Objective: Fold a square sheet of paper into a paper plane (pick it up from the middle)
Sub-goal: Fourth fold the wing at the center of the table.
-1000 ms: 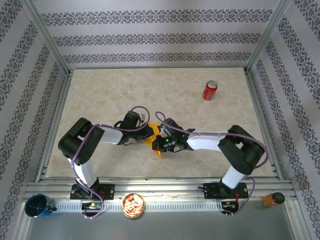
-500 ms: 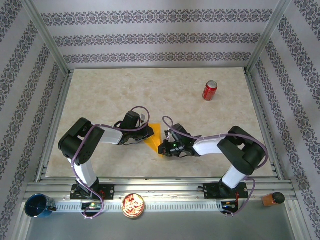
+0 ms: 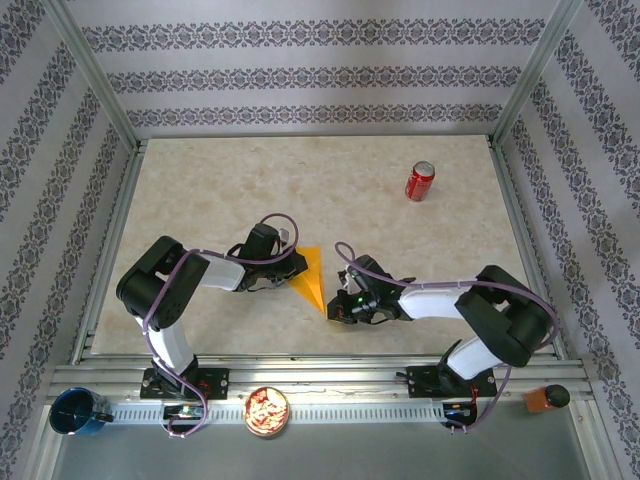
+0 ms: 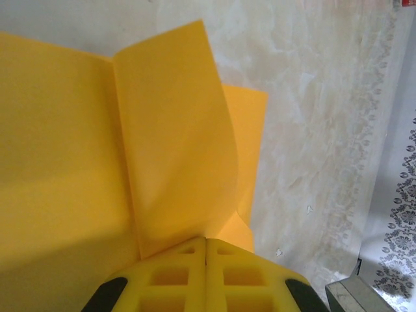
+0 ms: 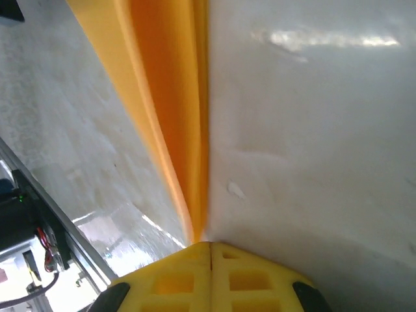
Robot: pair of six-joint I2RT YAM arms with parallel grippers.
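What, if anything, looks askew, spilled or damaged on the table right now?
Only the paper: in the left wrist view one folded flap bows up off the layer beneath instead of lying creased flat. The left gripper and right gripper are shut on it. The can stands upright; no spill or tear shows.

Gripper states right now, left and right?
Left gripper: closed, pinching the folded orange paper.
Right gripper: closed on the same paper's narrow pointed end.
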